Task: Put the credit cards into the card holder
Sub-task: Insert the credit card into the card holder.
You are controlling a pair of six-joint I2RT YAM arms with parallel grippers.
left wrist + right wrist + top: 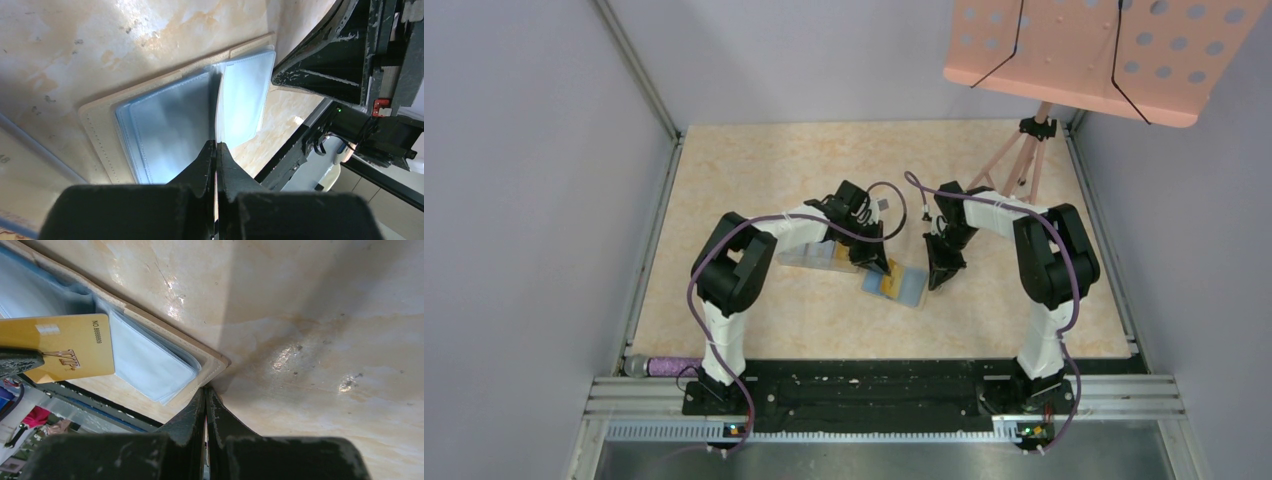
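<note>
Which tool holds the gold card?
The left tool, pinching the gold card over the open wallet; the right tool sits shut at the wallet's corner.

table (754, 170): light, marbled | on it: card holder (909, 290), lying open, blue inside | just left: pale flat thing (804, 258) | back right: pink stand (1014, 165)

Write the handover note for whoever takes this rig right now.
Left pincer: shut on the yellow card, held over the open card holder.
Right pincer: shut, empty, tips at the holder's corner.
Done: the holder lies open on the table, its blue-grey sleeves showing; no card seen in them.
Left: slide the yellow card into a sleeve. Other cards lie just left of the holder.
</note>
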